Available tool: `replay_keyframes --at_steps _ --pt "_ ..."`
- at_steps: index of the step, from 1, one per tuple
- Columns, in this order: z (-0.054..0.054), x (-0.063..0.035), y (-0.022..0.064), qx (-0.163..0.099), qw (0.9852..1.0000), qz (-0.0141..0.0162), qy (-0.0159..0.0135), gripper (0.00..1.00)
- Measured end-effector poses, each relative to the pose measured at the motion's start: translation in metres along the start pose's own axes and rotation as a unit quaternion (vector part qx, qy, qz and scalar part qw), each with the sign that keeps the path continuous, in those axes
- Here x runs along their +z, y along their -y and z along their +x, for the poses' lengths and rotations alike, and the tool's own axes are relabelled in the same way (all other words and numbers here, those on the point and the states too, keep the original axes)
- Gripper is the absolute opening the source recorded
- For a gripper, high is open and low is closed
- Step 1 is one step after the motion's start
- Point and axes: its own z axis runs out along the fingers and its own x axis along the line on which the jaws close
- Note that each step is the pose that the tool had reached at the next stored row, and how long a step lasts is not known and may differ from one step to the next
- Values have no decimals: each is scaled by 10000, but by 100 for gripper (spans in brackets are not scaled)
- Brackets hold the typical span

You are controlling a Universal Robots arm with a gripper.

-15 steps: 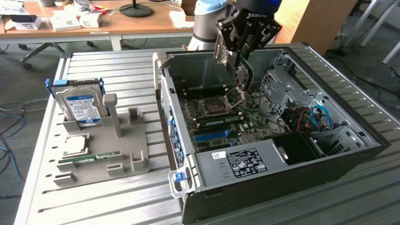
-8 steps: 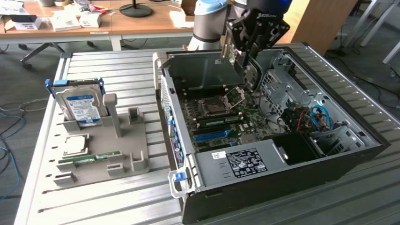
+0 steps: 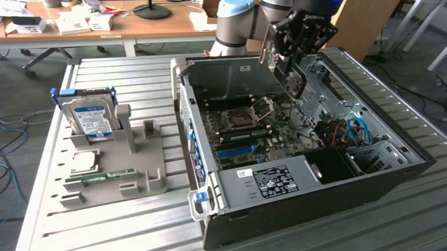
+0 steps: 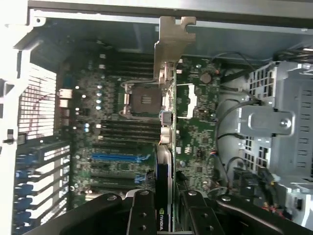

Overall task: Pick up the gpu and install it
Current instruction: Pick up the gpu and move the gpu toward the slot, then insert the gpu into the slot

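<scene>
1. Black on the face we see from the exterior view, the gpu (image 3: 293,81) hangs in the air over the open computer case (image 3: 314,209), clear of the parts below it.
2. Our hand (image 3: 288,56) is clamped on the gpu, one finger on each flat face; in the wrist view the hand (image 4: 168,208) grips the card (image 4: 166,156) edge-on by its long top edge.
3. The card's long axis runs roughly level above the motherboard (image 3: 244,130), with the silvery bracket (image 4: 173,44) at the far end.
4. The case lies on its side on the slatted worktop (image 3: 112,225), open face up. Inside we see the motherboard with an open processor socket (image 3: 241,117), a blue slot (image 3: 237,151) and blue cables (image 3: 356,128).
5. At the exterior view's left, a grey holder (image 3: 150,178) carries a hard drive (image 3: 91,117) standing upright, a green RAM stick (image 3: 104,177) lying flat and a square chip (image 3: 84,162) between them.
</scene>
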Motion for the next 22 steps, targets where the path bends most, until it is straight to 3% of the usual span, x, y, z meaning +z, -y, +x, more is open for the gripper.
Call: replay_keyframes --at_steps 6,22 --pt "-155 -2 6 -1 10000 0 0 26" --pt "-156 -2 6 -8 10000 -1 0 26"
